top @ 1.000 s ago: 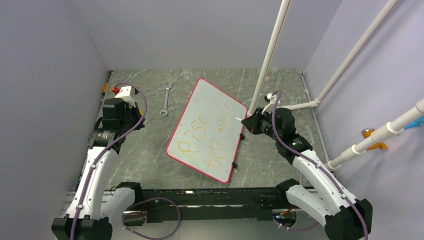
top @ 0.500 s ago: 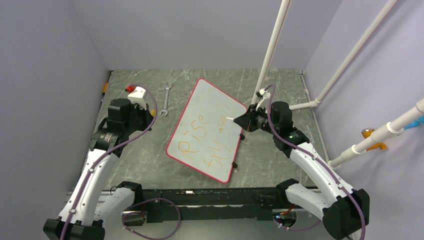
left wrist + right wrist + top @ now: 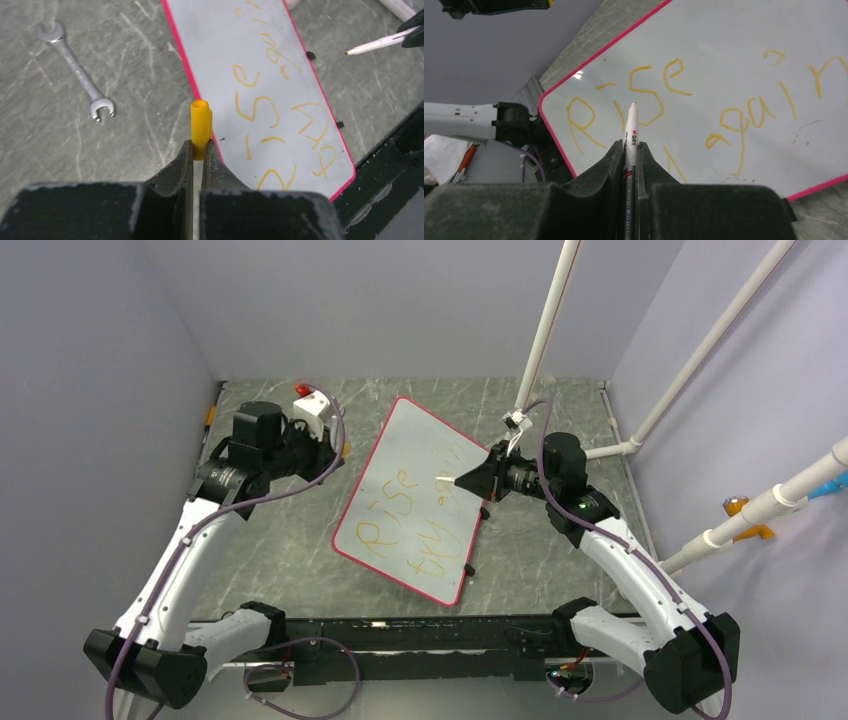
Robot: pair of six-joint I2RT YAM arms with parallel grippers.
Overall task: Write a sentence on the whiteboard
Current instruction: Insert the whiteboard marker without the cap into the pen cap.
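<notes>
The whiteboard [image 3: 408, 435] lies tilted mid-table, pale with a pink-red rim. The orange sentence [image 3: 415, 518] reads roughly "Rise try again". My left gripper [image 3: 338, 452] is by the board's left edge, shut on a yellow marker cap [image 3: 201, 120] that sticks out above the rim. My right gripper [image 3: 482, 476] is at the board's right edge, shut on a white marker pen [image 3: 631, 127]. The pen tip [image 3: 448, 480] points over the writing. The board [image 3: 734, 40] and sentence [image 3: 674, 82] fill the right wrist view. The left wrist view also shows the sentence [image 3: 270, 107].
A silver wrench [image 3: 75, 75] lies on the grey table left of the board, under my left arm in the top view. White pipes [image 3: 540, 340] rise at the back right. Small black clips [image 3: 470, 568] sit on the board's right edge. A black rail [image 3: 400, 635] runs along the near edge.
My left arm has swung from the far left toward the board's left edge with the cap. My right gripper has shifted left, bringing the pen tip further over the board.
</notes>
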